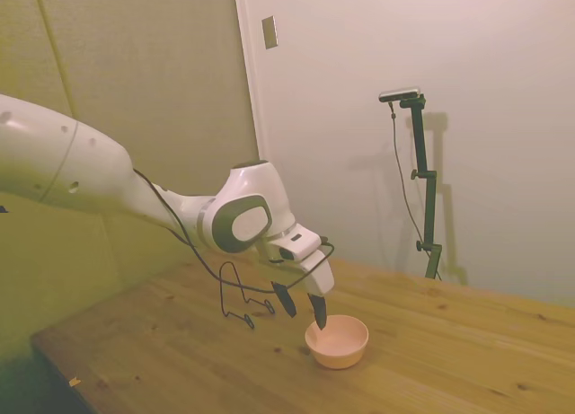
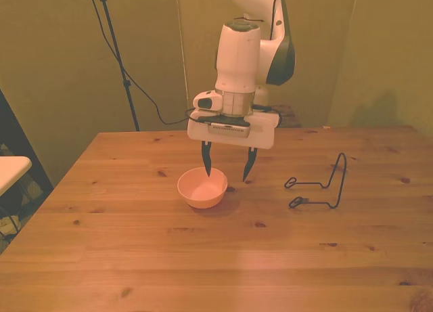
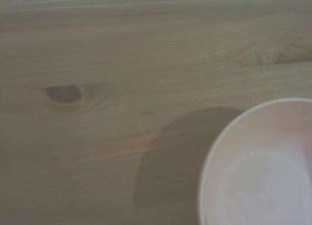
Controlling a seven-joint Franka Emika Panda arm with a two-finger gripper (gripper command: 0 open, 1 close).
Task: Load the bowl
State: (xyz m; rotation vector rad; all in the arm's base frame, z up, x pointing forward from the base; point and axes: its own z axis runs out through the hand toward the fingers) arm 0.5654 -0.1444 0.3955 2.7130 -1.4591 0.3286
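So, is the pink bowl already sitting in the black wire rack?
No, the small round pink plastic bowl sits on the wooden table, well apart from the thin black wire rack.

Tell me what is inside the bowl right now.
Nothing lies inside the bowl: the wrist view shows a bare interior. In the front view one finger of the open gripper dips over its rim, the other outside. Part of the bowl lies outside the wrist view.
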